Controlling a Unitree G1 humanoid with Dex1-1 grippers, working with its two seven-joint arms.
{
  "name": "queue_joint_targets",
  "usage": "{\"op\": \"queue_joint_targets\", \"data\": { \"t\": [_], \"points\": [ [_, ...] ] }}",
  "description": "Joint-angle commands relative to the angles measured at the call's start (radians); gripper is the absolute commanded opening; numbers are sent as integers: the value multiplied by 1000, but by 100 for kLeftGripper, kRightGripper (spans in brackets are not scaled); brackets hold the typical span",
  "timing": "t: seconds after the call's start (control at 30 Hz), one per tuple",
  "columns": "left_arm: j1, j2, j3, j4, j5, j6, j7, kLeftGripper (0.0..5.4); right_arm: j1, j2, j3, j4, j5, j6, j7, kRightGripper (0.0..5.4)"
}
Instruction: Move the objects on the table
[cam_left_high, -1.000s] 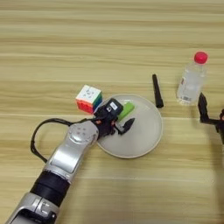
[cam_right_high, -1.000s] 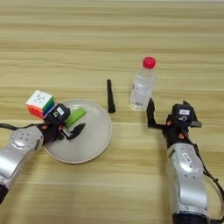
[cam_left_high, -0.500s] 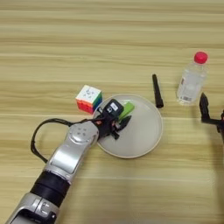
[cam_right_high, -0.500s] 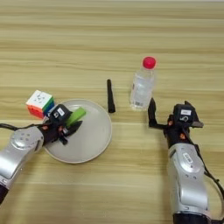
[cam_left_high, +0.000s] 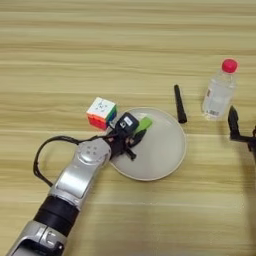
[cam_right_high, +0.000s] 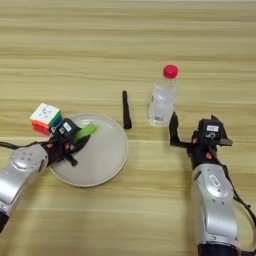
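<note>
The green block lies on the upper left part of the plate, right at the tips of my left gripper. My left arm reaches in from the lower left, bent at the elbow, its wrist over the plate's left rim. The black fingers have closed to a narrow gap, one lying along the block and the other hidden behind the gripper; I cannot tell whether they pinch it. The puzzle cube sits on the table just beyond that gripper, up and to its left, close to the plate rim but off it.

My right arm rises from the bottom edge, its right gripper pointing up with one finger showing; it is wide open. The bottle stands upright just up and left of it, apart from it. The black stick lies left of the bottle, beside the plate.
</note>
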Motion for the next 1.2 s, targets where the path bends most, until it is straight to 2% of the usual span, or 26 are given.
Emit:
{"op": "queue_joint_targets", "data": {
  "t": [0.03,0.13,0.33,0.5,0.6,0.8,1.0,1.2],
  "points": [
    [-24,-31,80,4,-55,-48,25,135,-3,-1,-3,-2,5,20,-3,540],
    [-40,-48,136,-20,-95,-87,36,134,-3,-2,-4,0,5,21,-3,540],
    [-47,-74,198,-86,-166,-144,31,134,-8,0,-3,10,4,19,-3,540],
    [-58,-79,247,-114,-187,-159,67,134,-9,2,-1,12,3,17,-5,540],
    [-76,-70,307,-129,-187,-144,133,134,-9,3,-1,10,2,17,-6,540],
    [-61,-10,402,-153,-155,-91,239,134,-14,3,-2,17,1,15,-7,540],
    [-55,21,425,-64,-114,-6,305,134,-17,2,-3,21,2,13,-5,540],
    [-61,29,413,43,-76,18,332,134,-15,3,-3,18,2,14,-5,540]
  ]
}}
